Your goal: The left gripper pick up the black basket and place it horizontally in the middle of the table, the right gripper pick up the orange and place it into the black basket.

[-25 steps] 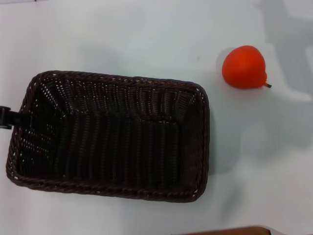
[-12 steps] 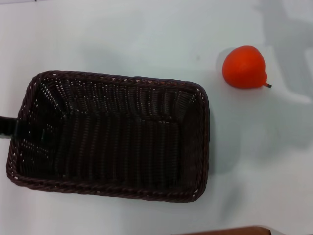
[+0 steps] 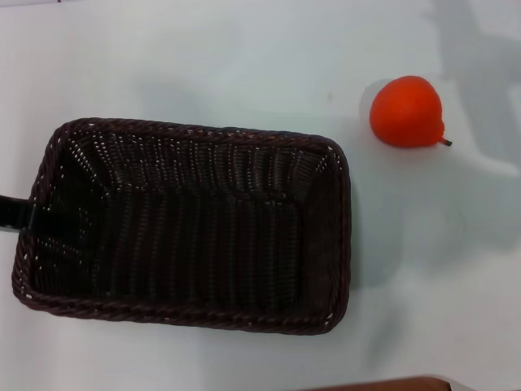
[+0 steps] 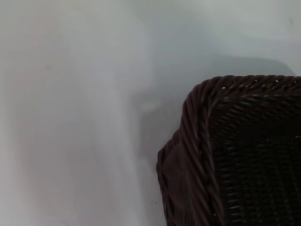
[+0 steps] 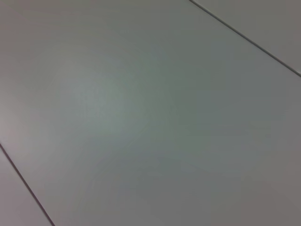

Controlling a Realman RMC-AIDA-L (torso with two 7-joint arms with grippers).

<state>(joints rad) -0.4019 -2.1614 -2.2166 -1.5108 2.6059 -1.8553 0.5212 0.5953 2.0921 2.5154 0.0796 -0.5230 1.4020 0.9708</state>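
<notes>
The black basket [image 3: 195,133] lies with its long side across the white table [image 3: 203,57], left of centre in the head view, and nothing is in it. One corner of it shows in the left wrist view [image 4: 197,141]. A small black part of the left gripper [image 3: 11,213] shows at the basket's left end, against the rim. The orange [image 3: 405,111] rests on the table beyond the basket's right end, apart from it, its stem pointing right. The right gripper is out of view; the right wrist view shows only a plain grey surface with thin lines.
A brown edge [image 3: 383,384] shows at the near right border of the head view. Grey shadows fall on the table at the far right.
The black part of the left gripper has slid a little nearer along the basket's left end and shows less. The basket has barely shifted. The orange has not moved.
</notes>
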